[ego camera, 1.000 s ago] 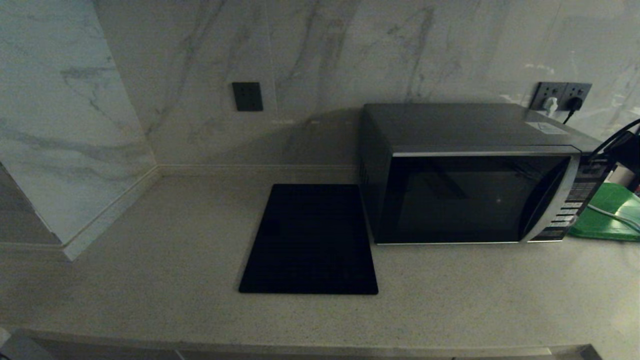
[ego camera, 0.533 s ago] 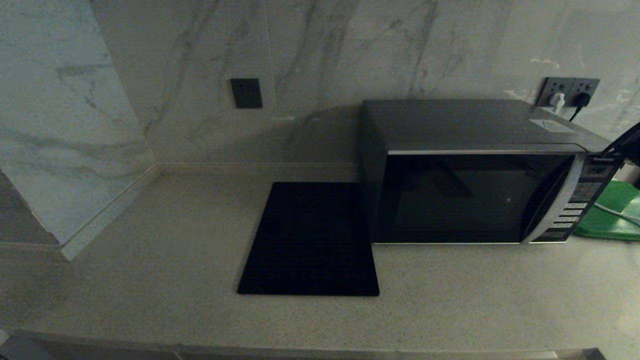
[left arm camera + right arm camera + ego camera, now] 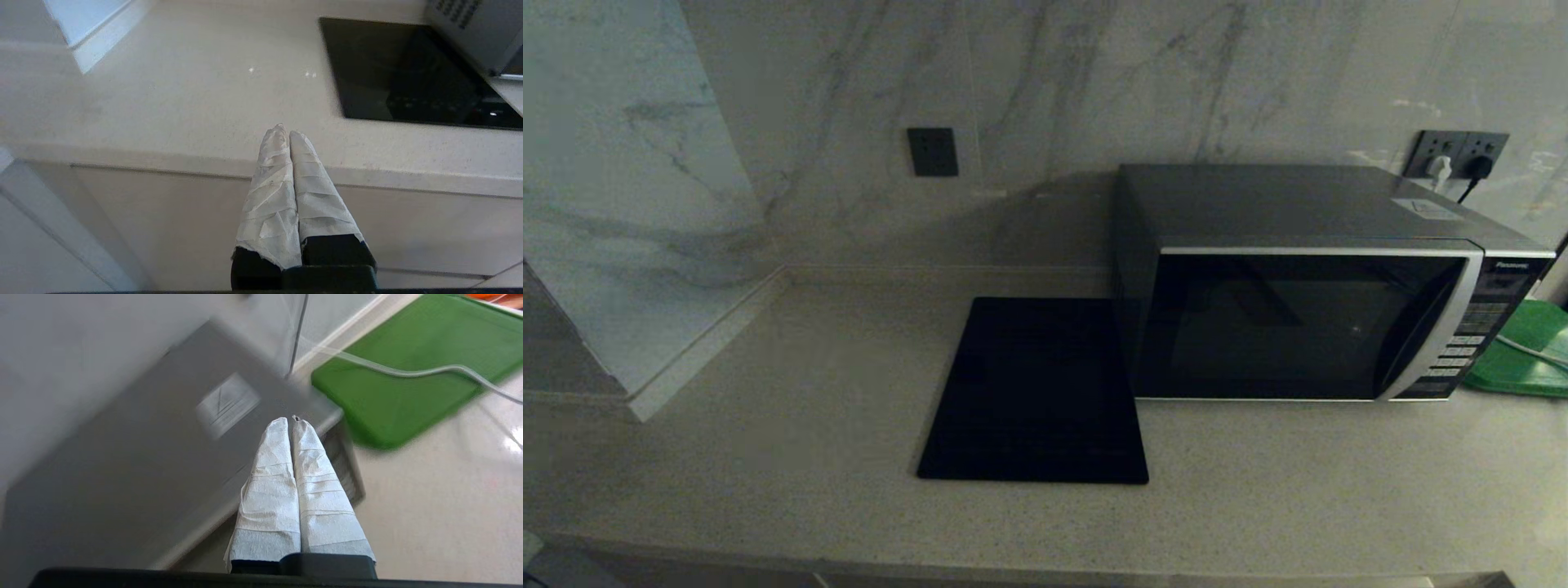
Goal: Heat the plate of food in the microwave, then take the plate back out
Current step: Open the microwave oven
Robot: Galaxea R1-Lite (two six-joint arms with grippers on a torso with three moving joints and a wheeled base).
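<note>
The microwave [image 3: 1307, 327] stands at the right of the counter with its black glass door shut. The plate of food is not in view. My right gripper [image 3: 291, 419] is shut and empty; its white-wrapped fingers hover above the microwave [image 3: 143, 457] top, near the front corner on the button-panel side. The left gripper [image 3: 284, 131] is shut too, holding nothing, and hangs over the counter's front edge, left of the microwave [image 3: 470, 28]. Neither arm shows in the head view.
A flat black slab [image 3: 1037, 392] lies on the counter [image 3: 768, 457] just left of the microwave. To the microwave's right, a white cable [image 3: 429, 370] crosses a green board [image 3: 1523, 351]. Plugs sit in the wall sockets [image 3: 1462, 151] behind.
The right arm's dark shape, seen at the right edge of the head view beside the button panel, has left that view. The microwave door stays shut.
</note>
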